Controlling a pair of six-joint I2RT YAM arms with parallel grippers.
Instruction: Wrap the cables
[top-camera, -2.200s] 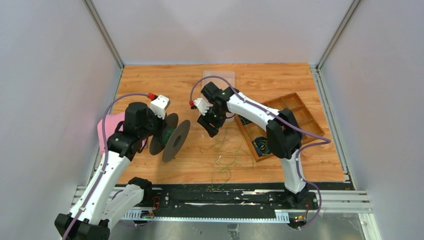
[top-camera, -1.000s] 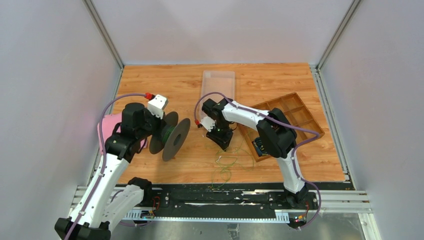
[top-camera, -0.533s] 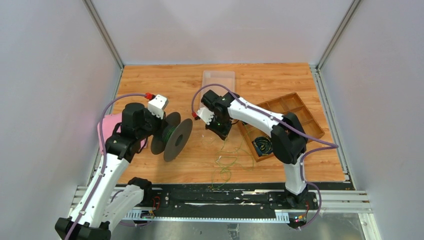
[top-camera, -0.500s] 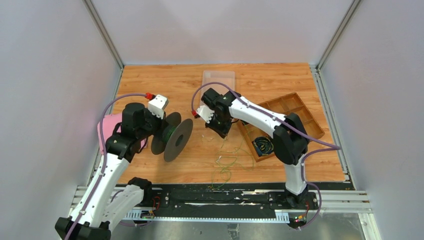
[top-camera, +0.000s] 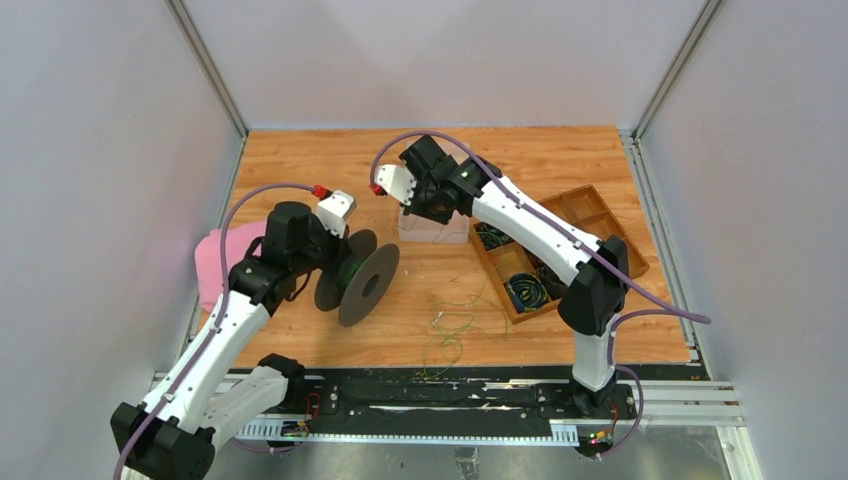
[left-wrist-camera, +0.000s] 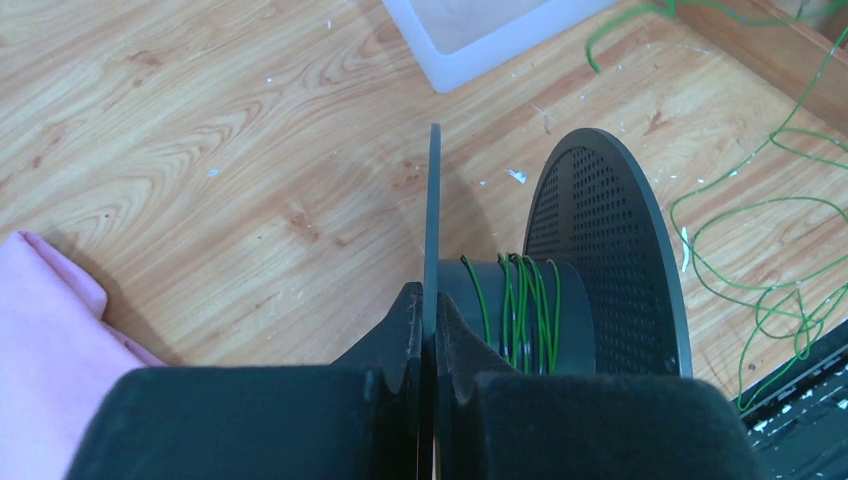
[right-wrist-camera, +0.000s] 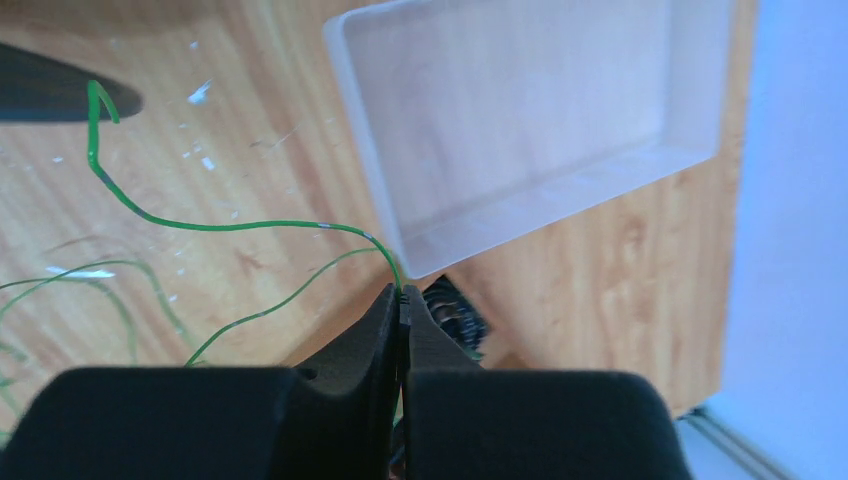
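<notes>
While the right gripper (right-wrist-camera: 402, 300) was pinched shut on one strand of the cables (right-wrist-camera: 240, 227), that strand ran out of its fingertips and off to their left, lying mostly sideways, its hooked end pointing back toward the gripper. A clear tray (right-wrist-camera: 560, 200) sat just ahead of the tips. The left gripper (left-wrist-camera: 432, 315) was clamped on the spool (left-wrist-camera: 600, 250) flange, with green turns wound round the hub right beside its fingers.

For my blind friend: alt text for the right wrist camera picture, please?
The right hand pinches a thin green wire between its shut fingertips, above a wooden table. The wire curves away to the left; a clear plastic tray lies beyond the fingers.
</notes>
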